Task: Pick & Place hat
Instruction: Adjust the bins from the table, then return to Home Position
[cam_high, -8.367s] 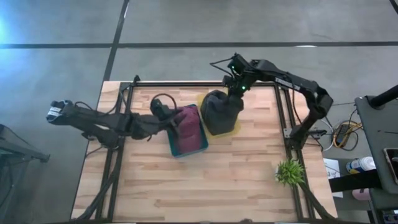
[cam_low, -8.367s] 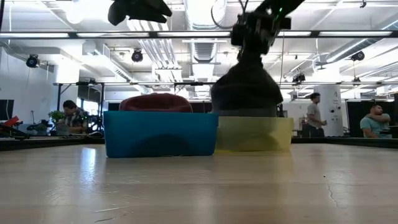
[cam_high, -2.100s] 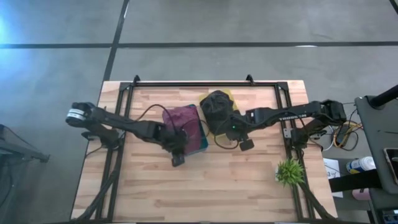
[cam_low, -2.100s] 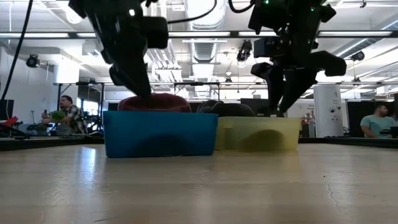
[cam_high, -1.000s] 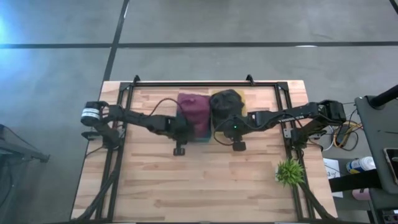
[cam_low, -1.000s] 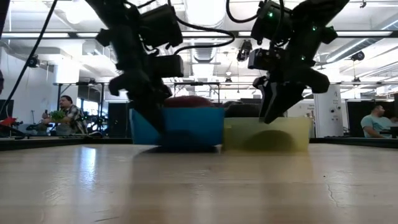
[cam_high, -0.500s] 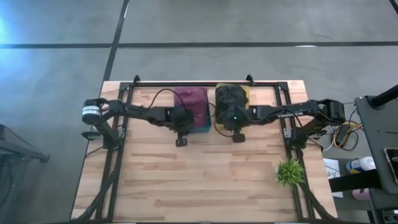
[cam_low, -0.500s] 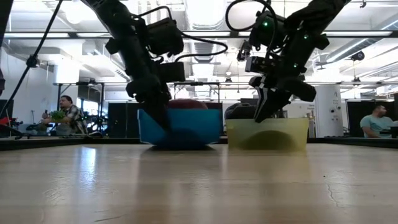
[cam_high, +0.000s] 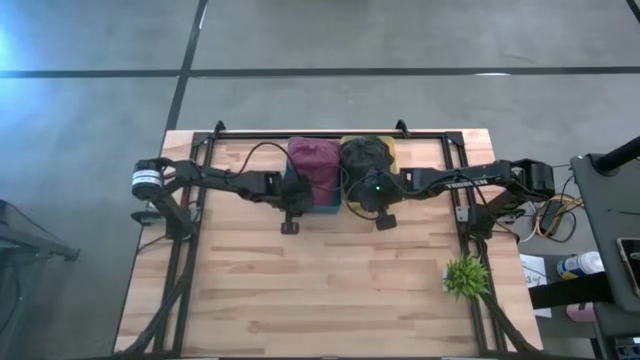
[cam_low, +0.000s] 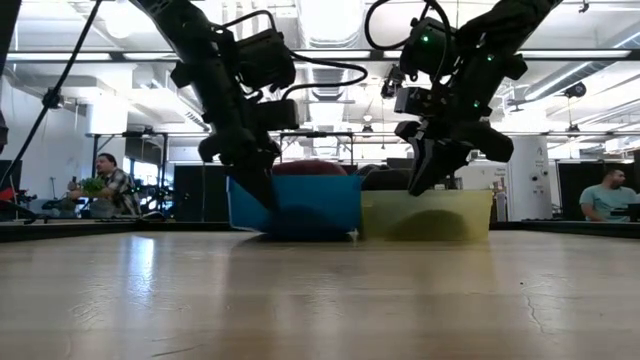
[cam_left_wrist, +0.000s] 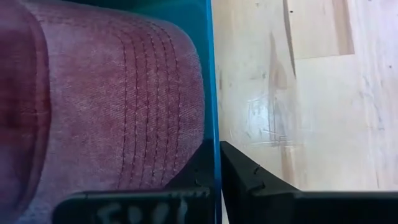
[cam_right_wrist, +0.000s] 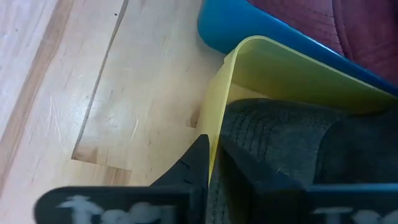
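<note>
High view shows a blue bin (cam_high: 322, 205) and a yellow bin (cam_high: 390, 152) side by side near the table's (cam_high: 330, 290) far edge, the blue one holding a maroon hat (cam_high: 312, 160) and the yellow one a dark hat (cam_high: 366, 160). The left gripper (cam_left_wrist: 216, 168) is pinched on the blue bin's wall, one finger inside against the maroon hat. The right gripper (cam_right_wrist: 211, 163) is likewise clamped on the yellow bin's wall, beside the dark hat.
</note>
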